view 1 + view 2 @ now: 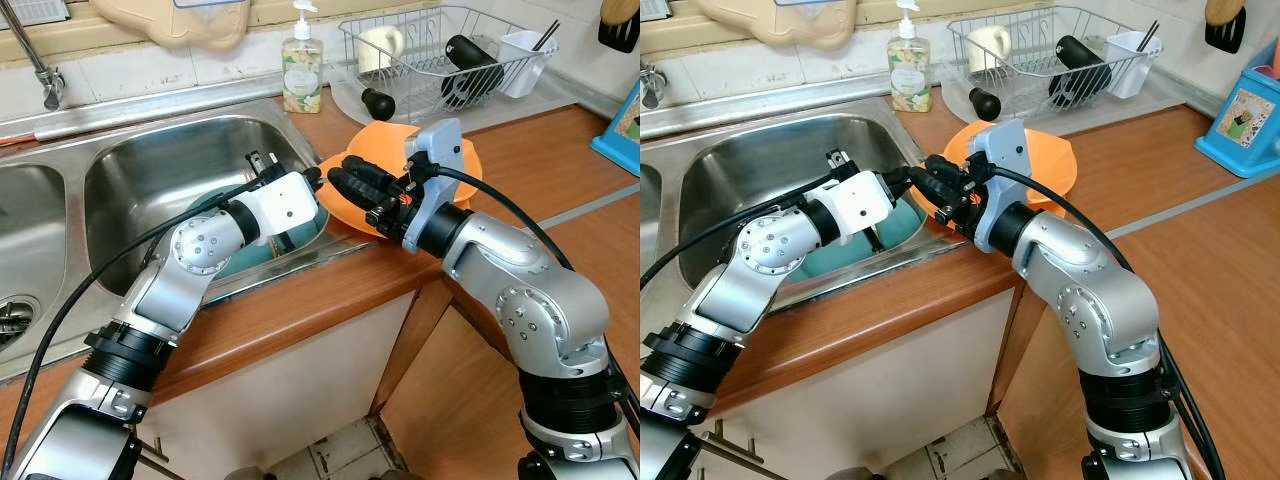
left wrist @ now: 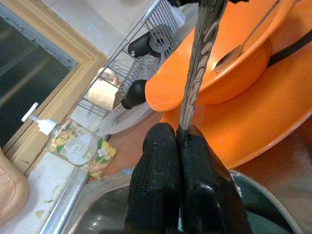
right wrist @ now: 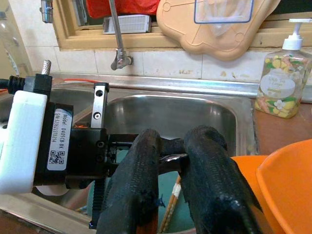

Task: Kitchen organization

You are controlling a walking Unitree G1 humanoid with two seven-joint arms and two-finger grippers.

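My left gripper (image 2: 181, 134) is shut on the patterned handle of a metal utensil (image 2: 197, 68), held over the sink's right edge. The utensil points toward the orange bowl (image 1: 392, 138), which sits on an orange plate (image 1: 345, 212) on the wooden counter. A spoon (image 2: 243, 44) lies inside that bowl. My right gripper (image 3: 170, 148) faces the left one from over the plate. Its fingers (image 3: 207, 161) stand open on either side of the utensil's far end (image 3: 173, 157). Below both grippers a teal bowl (image 1: 855, 255) lies in the sink, with a wooden stick (image 3: 170, 209) in it.
The steel sink (image 1: 150, 165) has a tap (image 1: 45, 75) at its back left. A soap bottle (image 1: 302, 70) stands behind it. A wire dish rack (image 1: 440, 50) with a mug and dark items sits at the back right. A blue box (image 1: 625, 125) stands at the far right.
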